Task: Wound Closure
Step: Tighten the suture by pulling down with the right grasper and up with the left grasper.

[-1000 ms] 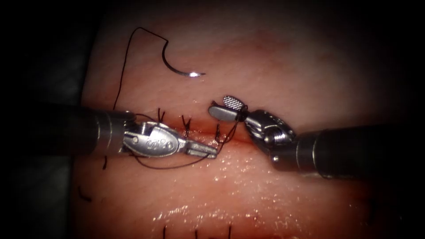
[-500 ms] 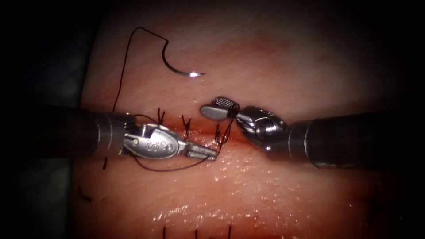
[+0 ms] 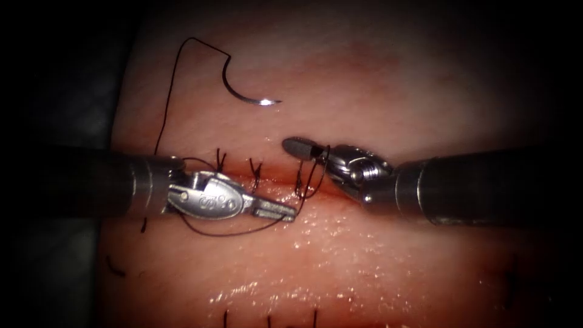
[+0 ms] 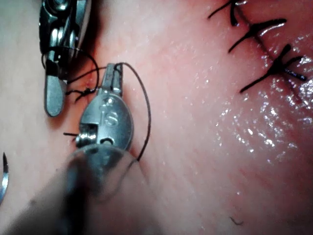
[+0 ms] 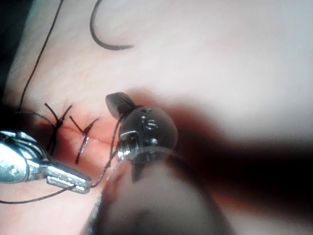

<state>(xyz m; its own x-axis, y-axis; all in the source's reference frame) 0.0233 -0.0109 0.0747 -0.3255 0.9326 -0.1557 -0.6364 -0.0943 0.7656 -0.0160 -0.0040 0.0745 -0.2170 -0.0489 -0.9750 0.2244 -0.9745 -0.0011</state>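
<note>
Left fingers (image 3: 285,211) clamp thread (image 3: 231,232); right fingers (image 3: 297,147) closed, thread-wrapped.

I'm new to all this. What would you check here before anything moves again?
1. Curved steel needle lying free on the pale pink tissue, above the red cut: ok.
2. Left claw shut on the thin dark thread: ok.
3. Right claw shut, thread looped around it: ok.
4. Right claw gripping anything: cannot tell.
5. Knotted dark stitches across the cut: ok.
</note>
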